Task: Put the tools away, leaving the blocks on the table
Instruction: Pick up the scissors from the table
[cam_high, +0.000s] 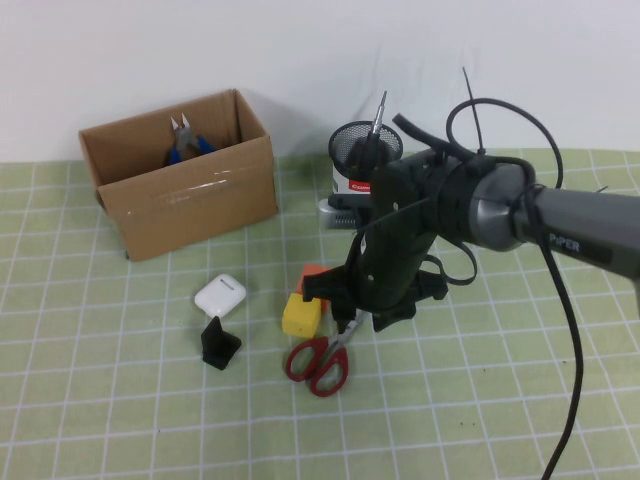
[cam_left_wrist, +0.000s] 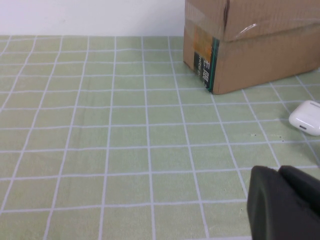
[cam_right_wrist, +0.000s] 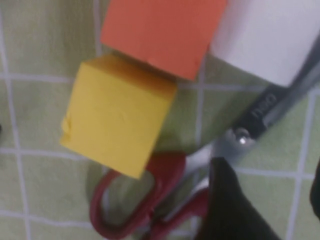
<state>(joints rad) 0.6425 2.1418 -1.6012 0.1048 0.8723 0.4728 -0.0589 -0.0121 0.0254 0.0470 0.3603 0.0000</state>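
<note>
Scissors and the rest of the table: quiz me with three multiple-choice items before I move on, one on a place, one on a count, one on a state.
1. Where are the blue-handled pliers?
A. On the mat beside the scissors
B. Inside the cardboard box
C. In the mesh cup

2. How many tools still lie on the table?
A. One
B. Two
C. Three

3. How is the right claw?
A. Shut on the yellow block
B. Open above the red-handled scissors
C. Parked by the box

Answers:
1. B, the pliers stick up from inside the box.
2. A, only the scissors lie on the mat; the screwdriver stands in the mesh cup.
3. B, its fingers stand apart over the scissor blades, gripping nothing.

The left claw, shut, sits well above the mat near the box.
</note>
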